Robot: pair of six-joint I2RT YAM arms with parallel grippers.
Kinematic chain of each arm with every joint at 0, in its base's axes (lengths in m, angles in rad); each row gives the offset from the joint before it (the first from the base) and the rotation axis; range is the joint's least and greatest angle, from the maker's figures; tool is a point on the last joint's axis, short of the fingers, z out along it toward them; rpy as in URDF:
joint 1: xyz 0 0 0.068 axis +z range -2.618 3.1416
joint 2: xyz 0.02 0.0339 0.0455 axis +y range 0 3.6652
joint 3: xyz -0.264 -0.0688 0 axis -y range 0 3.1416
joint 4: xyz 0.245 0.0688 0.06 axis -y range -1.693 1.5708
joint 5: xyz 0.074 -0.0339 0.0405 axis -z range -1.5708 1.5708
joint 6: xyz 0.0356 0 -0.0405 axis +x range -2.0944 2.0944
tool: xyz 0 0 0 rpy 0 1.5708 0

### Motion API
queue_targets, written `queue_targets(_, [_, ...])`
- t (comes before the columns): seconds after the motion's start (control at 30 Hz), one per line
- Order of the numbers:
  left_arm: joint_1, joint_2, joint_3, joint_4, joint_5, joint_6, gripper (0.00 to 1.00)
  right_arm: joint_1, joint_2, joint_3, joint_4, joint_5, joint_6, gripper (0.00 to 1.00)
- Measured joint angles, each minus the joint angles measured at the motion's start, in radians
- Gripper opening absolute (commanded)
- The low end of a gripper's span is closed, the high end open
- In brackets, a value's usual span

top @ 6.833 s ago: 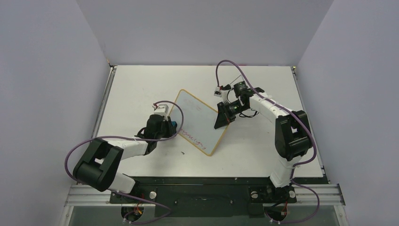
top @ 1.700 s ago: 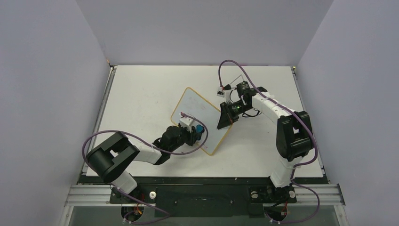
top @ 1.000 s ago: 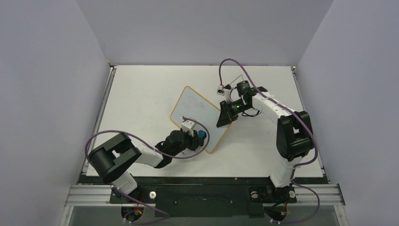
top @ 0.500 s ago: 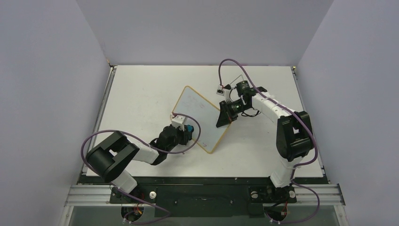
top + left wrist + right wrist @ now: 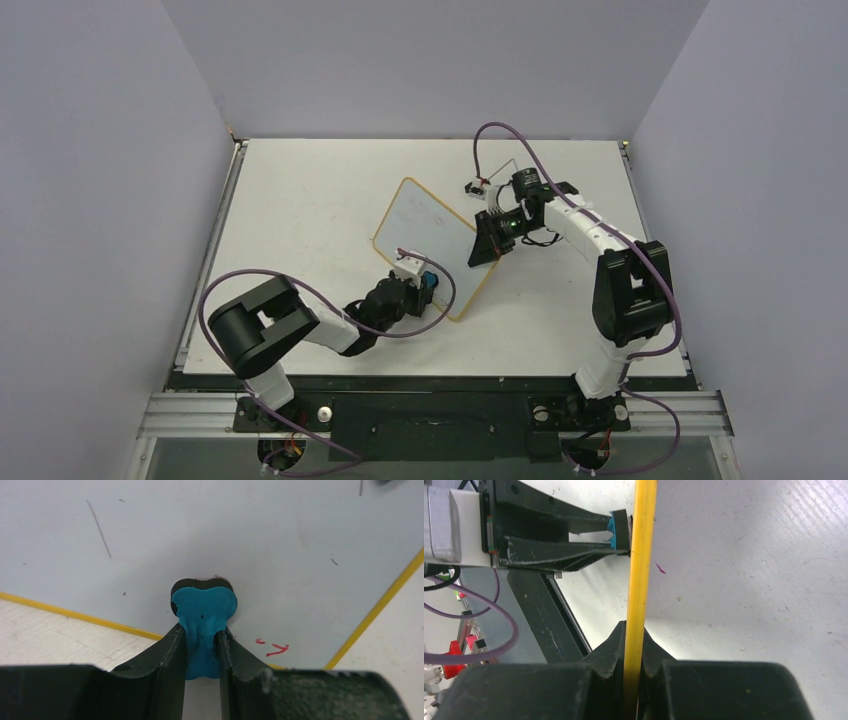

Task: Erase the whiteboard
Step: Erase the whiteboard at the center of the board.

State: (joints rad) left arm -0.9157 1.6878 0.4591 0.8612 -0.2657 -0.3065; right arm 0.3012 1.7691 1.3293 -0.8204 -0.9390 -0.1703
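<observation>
Sitting near the middle of the desk (image 5: 300,190), the whiteboard (image 5: 425,240) shows from above as a slanted diamond with a yellow frame. The right jaws pinch its right edge, and the left jaws reach its near corner, squeezing a blue eraser (image 5: 428,283).

From above, the board's face looks nearly blank, with faint smudges. The left wrist view shows more: a small red mark (image 5: 272,649) just right of and below the eraser, close to the frame's corner, plus thin grey streaks higher up. It also shows the eraser's blue body deformed between the two fingers and its dark pad set flat against the white face.

The right wrist view catches the frame edge-on, as a yellow strip running up from between the pressed jaws. There the eraser's pad touches the board's face from the left, with the left arm's black fingers (image 5: 564,555) behind it.

The desk is white and scuffed, with fine scratches and a tiny pink speck (image 5: 660,569) beside the board. Plain lavender-grey walls (image 5: 420,60) close it in on three sides. A black rail (image 5: 430,385) at the near edge carries both arm bases, and purple cables (image 5: 300,280) loop along the arms.
</observation>
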Motion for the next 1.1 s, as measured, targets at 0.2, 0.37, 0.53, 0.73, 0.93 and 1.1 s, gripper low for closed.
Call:
queue_targets(0.2, [-0.061,0.022,0.022,0.017,-0.008,-0.026,0.00,-0.006,-0.006,0.003,-0.003,0.010,-0.006,0.00])
queue_targets(0.37, [-0.125,0.041,0.055,0.038,0.098,-0.085,0.00,-0.006,-0.007,0.006,0.005,0.010,-0.013,0.00])
queue_targets(0.53, [-0.193,0.063,0.120,0.047,0.296,-0.147,0.00,0.023,-0.006,0.003,0.019,-0.009,-0.016,0.00])
queue_targets(0.73, [-0.169,-0.062,0.101,-0.044,0.344,-0.137,0.00,0.054,-0.005,-0.004,0.008,-0.023,-0.017,0.00])
queue_targets(0.93, [-0.073,-0.394,-0.009,-0.209,0.287,-0.097,0.00,0.051,-0.005,-0.005,0.008,-0.024,-0.019,0.00])
queue_targets(1.1, [-0.013,-0.474,-0.059,-0.310,0.176,-0.058,0.00,0.053,-0.005,-0.005,0.008,-0.024,-0.019,0.00])
